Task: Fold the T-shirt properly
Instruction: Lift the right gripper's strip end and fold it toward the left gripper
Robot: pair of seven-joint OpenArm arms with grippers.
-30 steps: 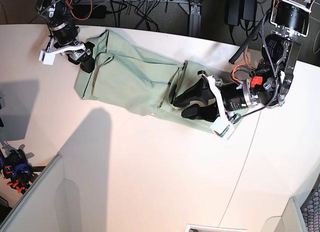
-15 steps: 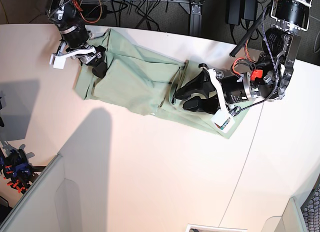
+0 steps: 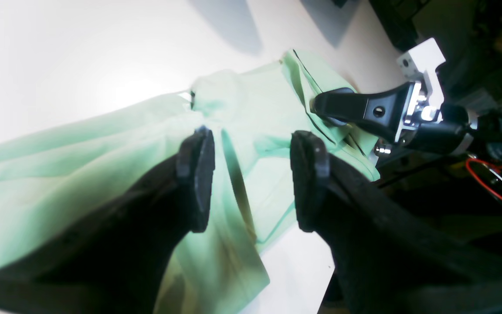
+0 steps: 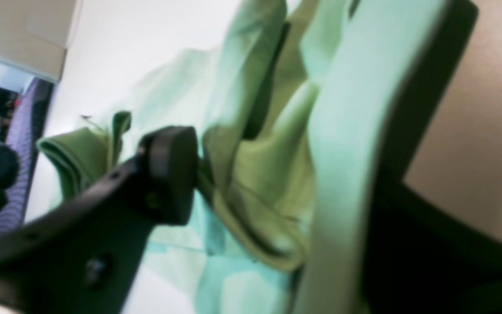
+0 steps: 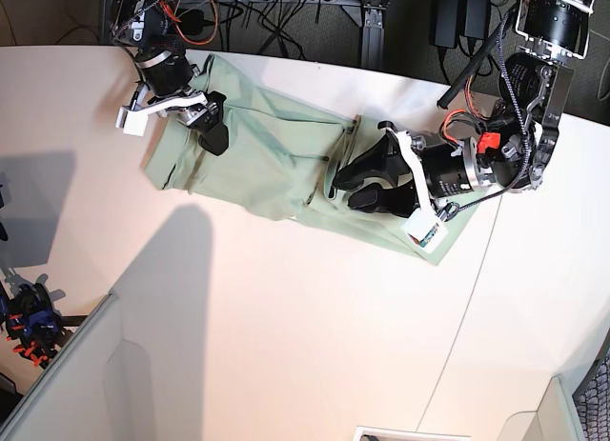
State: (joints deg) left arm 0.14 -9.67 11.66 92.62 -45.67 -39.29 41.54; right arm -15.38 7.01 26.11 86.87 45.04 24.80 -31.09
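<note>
Both arms reached low over the T-shirt (image 5: 272, 150) (spread on the desk (image 5: 286, 317)), left tool (image 5: 345, 188) apart, right tool (image 5: 212, 123) apart around a fold.

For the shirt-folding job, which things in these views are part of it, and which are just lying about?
Part of the job:
- pale mint-green cloth T-shirt, lying on the table
- left gripper, over the shirt
- right gripper, at the shirt's other end

Just lying about:
- white table
- black cables behind the table
- small cluster of red and blue parts beside the table
</note>
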